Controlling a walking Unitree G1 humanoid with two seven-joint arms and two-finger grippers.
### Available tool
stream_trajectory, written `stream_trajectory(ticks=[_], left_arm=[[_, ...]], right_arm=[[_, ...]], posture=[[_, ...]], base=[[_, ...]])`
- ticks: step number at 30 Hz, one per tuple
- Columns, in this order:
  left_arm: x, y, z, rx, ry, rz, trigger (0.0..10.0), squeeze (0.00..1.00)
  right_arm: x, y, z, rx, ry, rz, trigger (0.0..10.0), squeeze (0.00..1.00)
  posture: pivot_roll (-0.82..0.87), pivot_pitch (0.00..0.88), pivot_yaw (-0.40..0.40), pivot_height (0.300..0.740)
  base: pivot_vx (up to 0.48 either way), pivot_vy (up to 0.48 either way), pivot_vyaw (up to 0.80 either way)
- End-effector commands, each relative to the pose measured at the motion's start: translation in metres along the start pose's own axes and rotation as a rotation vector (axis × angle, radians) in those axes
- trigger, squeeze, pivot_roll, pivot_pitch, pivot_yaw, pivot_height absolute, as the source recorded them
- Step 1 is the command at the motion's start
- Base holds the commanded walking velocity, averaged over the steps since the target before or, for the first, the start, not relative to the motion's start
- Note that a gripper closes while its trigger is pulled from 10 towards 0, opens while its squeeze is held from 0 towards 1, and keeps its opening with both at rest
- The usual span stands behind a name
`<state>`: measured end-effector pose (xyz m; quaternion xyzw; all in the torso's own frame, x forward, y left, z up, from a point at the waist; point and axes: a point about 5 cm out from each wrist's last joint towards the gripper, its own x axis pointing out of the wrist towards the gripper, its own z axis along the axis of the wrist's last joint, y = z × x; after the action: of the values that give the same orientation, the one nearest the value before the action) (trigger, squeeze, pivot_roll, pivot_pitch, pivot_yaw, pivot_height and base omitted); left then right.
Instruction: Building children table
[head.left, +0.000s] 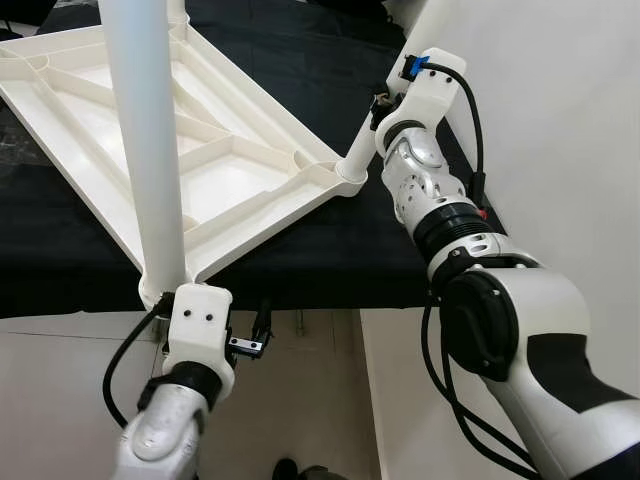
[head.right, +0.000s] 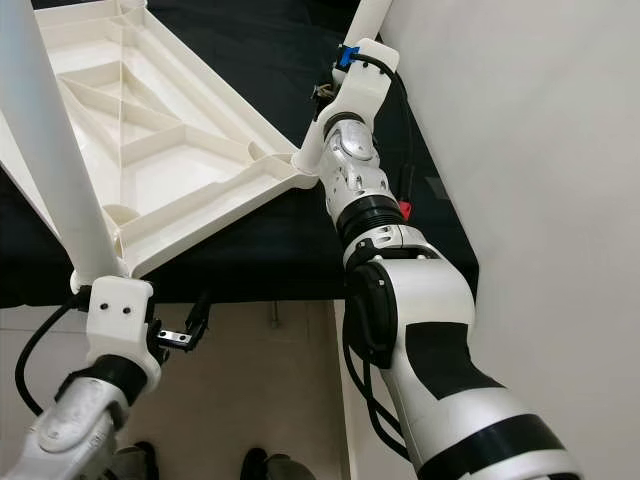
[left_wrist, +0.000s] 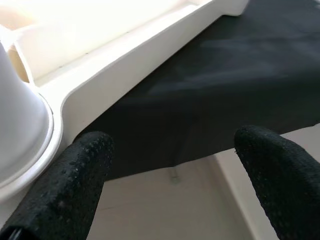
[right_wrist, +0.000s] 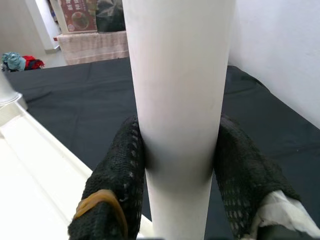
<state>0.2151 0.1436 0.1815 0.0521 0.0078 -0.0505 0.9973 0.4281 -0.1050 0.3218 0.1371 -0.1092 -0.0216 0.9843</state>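
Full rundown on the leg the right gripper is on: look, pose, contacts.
The table leg is a smooth white tube, plastic by the look. It rises at a tilt from the corner socket of the upside-down white tabletop, which lies ribbed side up on a black cloth. The right gripper has its jaws shut on the tube, one black finger pressed to each side, a little above the socket. The leg's top end runs out of view.

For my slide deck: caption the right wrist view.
Right gripper clamps a white cylindrical plastic table leg above the black cloth-covered surface.
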Motion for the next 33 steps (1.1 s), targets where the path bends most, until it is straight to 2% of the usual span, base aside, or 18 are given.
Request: stream_trajectory(ticks=[1, 3, 5, 6, 7, 9, 11, 12, 13, 17, 20, 22, 24, 25, 26, 28, 32, 33], left_arm=[[-0.002, 0.013, -0.006, 0.009, 0.034, 0.069, 10.0, 0.0], [-0.004, 0.034, -0.006, 0.05, 0.046, 0.119, 10.0, 0.0], [-0.004, 0.034, -0.006, 0.05, 0.046, 0.119, 10.0, 0.0], [-0.006, 0.044, -0.006, 0.067, 0.051, 0.147, 10.0, 0.0], [-0.006, 0.044, -0.006, 0.067, 0.051, 0.147, 10.0, 0.0], [-0.009, 0.058, -0.006, 0.099, 0.057, 0.178, 10.0, 0.0], [-0.009, 0.058, -0.006, 0.099, 0.057, 0.178, 10.0, 0.0], [-0.01, 0.061, -0.005, 0.119, 0.056, 0.187, 10.0, 0.0], [-0.01, 0.061, -0.005, 0.119, 0.056, 0.187, 10.0, 0.0], [-0.008, 0.066, -0.002, 0.132, 0.047, 0.194, 10.0, 0.0], [-0.007, 0.065, -0.001, 0.126, 0.045, 0.182, 10.0, 0.0], [-0.005, 0.044, -0.006, 0.077, 0.088, 0.032, 10.0, 0.0], [-0.005, 0.044, -0.006, 0.077, 0.088, 0.032, 10.0, 0.0], [-0.005, 0.033, -0.007, 0.07, 0.096, -0.03, 10.0, 0.0], [-0.005, 0.033, -0.007, 0.07, 0.096, -0.03, 10.0, 0.0], [-0.011, 0.0, -0.017, 0.048, 0.148, -0.245, 10.0, 0.0], [-0.015, -0.015, -0.021, 0.013, 0.172, -0.316, 10.0, 0.0], [-0.018, -0.025, -0.017, -0.031, 0.162, -0.382, 10.0, 0.0]], right_arm=[[0.002, -0.017, 0.005, -0.01, -0.011, -0.061, 0.0, 0.0], [0.003, -0.032, 0.005, -0.064, -0.014, -0.103, 0.0, 0.0], [0.003, -0.032, 0.005, -0.064, -0.014, -0.103, 0.0, 0.0], [0.003, -0.043, 0.005, -0.082, -0.012, -0.13, 0.0, 0.0], [0.003, -0.043, 0.005, -0.082, -0.012, -0.13, 0.0, 0.0], [0.002, -0.065, 0.007, -0.126, -0.02, -0.188, 0.0, 0.0], [0.002, -0.065, 0.007, -0.126, -0.02, -0.188, 0.0, 0.0], [0.002, -0.075, 0.008, -0.14, -0.026, -0.209, 0.0, 0.0], [0.002, -0.075, 0.008, -0.14, -0.026, -0.209, 0.0, 0.0], [-0.004, -0.107, 0.001, -0.181, -0.022, -0.256, 0.0, 0.0], [-0.005, -0.11, -0.001, -0.186, -0.018, -0.255, 0.0, 0.0], [-0.007, -0.111, -0.01, -0.18, 0.004, -0.231, 0.0, 0.0], [-0.007, -0.111, -0.01, -0.18, 0.004, -0.231, 0.0, 0.0], [-0.008, -0.109, -0.014, -0.173, 0.015, -0.214, 0.0, 0.0], [-0.008, -0.109, -0.014, -0.173, 0.015, -0.214, 0.0, 0.0], [-0.007, -0.092, -0.022, -0.139, 0.027, -0.142, 0.0, 0.0], [-0.007, -0.08, -0.026, -0.115, 0.033, -0.104, 0.0, 0.0], [-0.008, -0.075, -0.03, -0.113, 0.035, -0.093, 0.0, 0.0]], posture=[[0.12, 0.26, -0.296, 0.74], [0.12, 0.257, -0.295, 0.74], [0.12, 0.257, -0.295, 0.74], [0.12, 0.257, -0.295, 0.74], [0.12, 0.257, -0.295, 0.74], [0.12, 0.253, -0.29, 0.74], [0.12, 0.253, -0.29, 0.74], [0.13, 0.251, -0.291, 0.74], [0.13, 0.251, -0.291, 0.74], [0.13, 0.244, -0.282, 0.74], [0.13, 0.244, -0.282, 0.74], [0.13, 0.24, -0.266, 0.74], [0.13, 0.24, -0.266, 0.74], [0.13, 0.237, -0.263, 0.74], [0.13, 0.237, -0.263, 0.74], [0.13, 0.23, -0.256, 0.74], [0.13, 0.229, -0.261, 0.74], [0.13, 0.226, -0.262, 0.74]], base=[[0.0, 0.0, 0.0], [0.0, 0.0, 0.0], [0.0, 0.0, 0.0], [0.0, 0.0, 0.0], [0.0, 0.0, 0.0], [0.0, 0.0, 0.0], [0.0, 0.0, 0.0], [0.0, 0.0, 0.0], [0.0, 0.0, 0.0], [0.0, 0.0, 0.0], [0.0, 0.0, 0.0], [0.0, 0.0, 0.0], [0.0, 0.0, 0.0], [0.0, 0.0, 0.0], [0.0, 0.0, 0.0], [0.0, 0.0, 0.0], [0.0, 0.0, 0.0], [0.0, 0.0, 0.0]])
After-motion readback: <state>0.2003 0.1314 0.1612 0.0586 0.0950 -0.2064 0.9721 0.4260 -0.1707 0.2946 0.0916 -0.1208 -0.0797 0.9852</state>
